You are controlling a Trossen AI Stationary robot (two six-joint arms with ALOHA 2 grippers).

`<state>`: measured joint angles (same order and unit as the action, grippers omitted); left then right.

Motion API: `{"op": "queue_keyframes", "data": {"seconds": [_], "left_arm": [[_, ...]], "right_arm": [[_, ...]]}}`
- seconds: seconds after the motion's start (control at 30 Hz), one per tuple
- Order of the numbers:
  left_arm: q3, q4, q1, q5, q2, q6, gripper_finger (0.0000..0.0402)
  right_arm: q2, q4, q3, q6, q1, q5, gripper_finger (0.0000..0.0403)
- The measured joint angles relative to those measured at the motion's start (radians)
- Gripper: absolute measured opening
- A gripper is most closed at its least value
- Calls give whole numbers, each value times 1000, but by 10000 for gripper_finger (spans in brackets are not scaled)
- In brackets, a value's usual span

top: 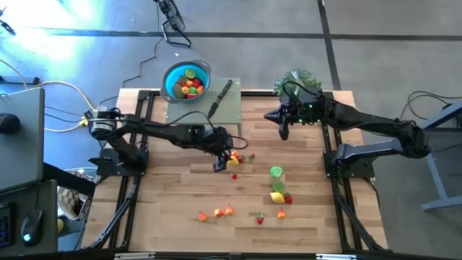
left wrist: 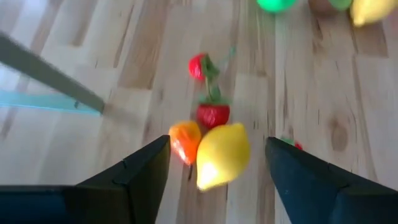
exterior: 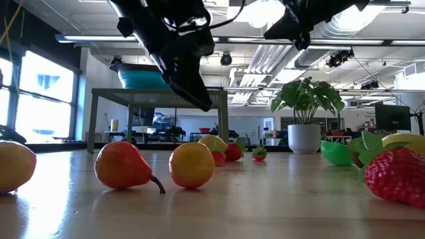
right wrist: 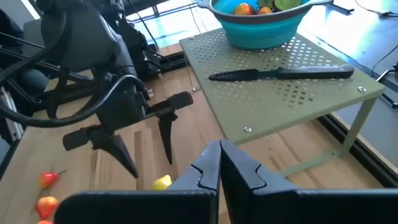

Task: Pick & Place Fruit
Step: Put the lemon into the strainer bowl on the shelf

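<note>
Left claw (left wrist: pixel 214 180) open, above yellow lemon (left wrist: pixel 222 155), lemon between fingers.

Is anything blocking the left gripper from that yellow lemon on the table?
Nothing visible does. The left gripper hangs open over the lemon, which shows between its fingers. An orange piece and a strawberry sit right beside it.

Toy fruit pieces (top: pixel 278 193) scattered across wooden tabletop, centre to lower right of high view. Yellow lemon (left wrist: pixel 222 155) on its side at frame centre, touching orange piece (left wrist: pixel 185 140); red strawberry (left wrist: pixel 213 114) just beside. Two green pieces (top: pixel 276 172) right of centre. Row of small red-orange pieces (top: pixel 224 211) near lower edge. More fruit (top: pixel 189 85) heaped in blue bowl, upper centre.
</note>
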<state>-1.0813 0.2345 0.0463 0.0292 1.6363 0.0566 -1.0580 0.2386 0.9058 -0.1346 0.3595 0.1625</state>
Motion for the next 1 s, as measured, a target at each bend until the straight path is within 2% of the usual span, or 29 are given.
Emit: {"op": "queue_keyframes", "data": {"seconds": [0.13,0.23,0.57,1.0], "left_arm": [[-40,21,0,-10,28,-1,292],[-56,24,-1,-22,47,-25,304],[-59,48,-8,-7,111,-26,290],[-60,41,-21,-12,133,-26,289]], "right_arm": [[0,4,0,1,0,-1,2],[0,21,0,6,0,-2,2],[0,77,0,8,0,-3,2],[0,77,0,33,0,-3,2]]}}
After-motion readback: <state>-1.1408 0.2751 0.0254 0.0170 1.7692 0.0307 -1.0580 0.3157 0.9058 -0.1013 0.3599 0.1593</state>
